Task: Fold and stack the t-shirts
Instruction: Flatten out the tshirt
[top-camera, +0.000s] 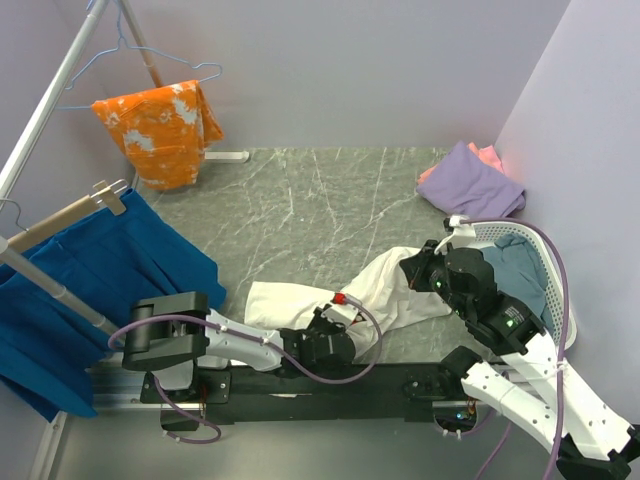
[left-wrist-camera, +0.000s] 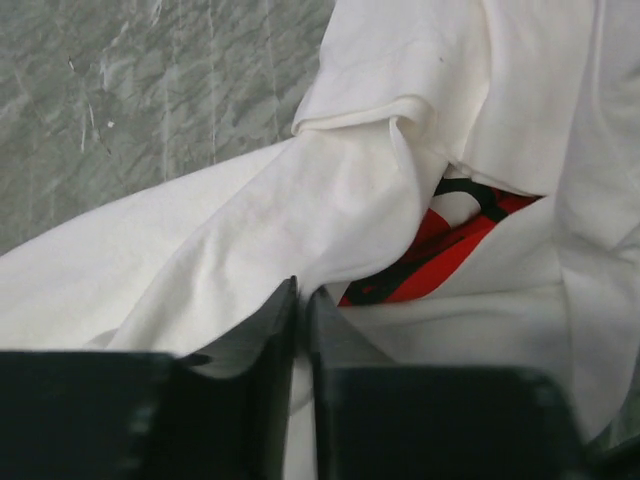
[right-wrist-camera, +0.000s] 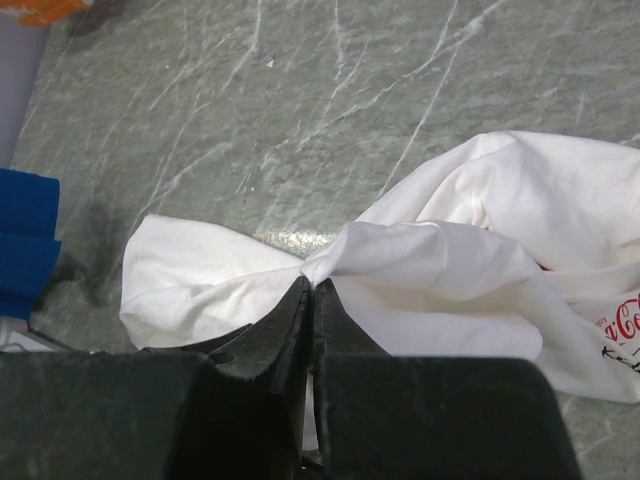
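Observation:
The white t-shirt (top-camera: 385, 285) lies crumpled on the grey marble table near its front edge, its red print partly showing (left-wrist-camera: 440, 250). My left gripper (top-camera: 335, 338) is shut on a fold of the white shirt (left-wrist-camera: 330, 190) at its near side; the pinch shows in the left wrist view (left-wrist-camera: 302, 292). My right gripper (top-camera: 415, 270) is shut on a bunched fold at the shirt's right end (right-wrist-camera: 310, 285), and the white cloth (right-wrist-camera: 470, 250) spreads away from it. The purple shirt (top-camera: 472, 182) lies on the salmon-pink one (top-camera: 488, 156) at the back right. The grey-blue shirt (top-camera: 515, 275) sits in a basket.
A white mesh basket (top-camera: 548, 245) stands at the right edge beside my right arm. An orange splotched garment (top-camera: 160, 125) and a large blue cloth (top-camera: 110, 270) hang on hangers from a metal rack (top-camera: 45, 105) on the left. Walls close the back and right.

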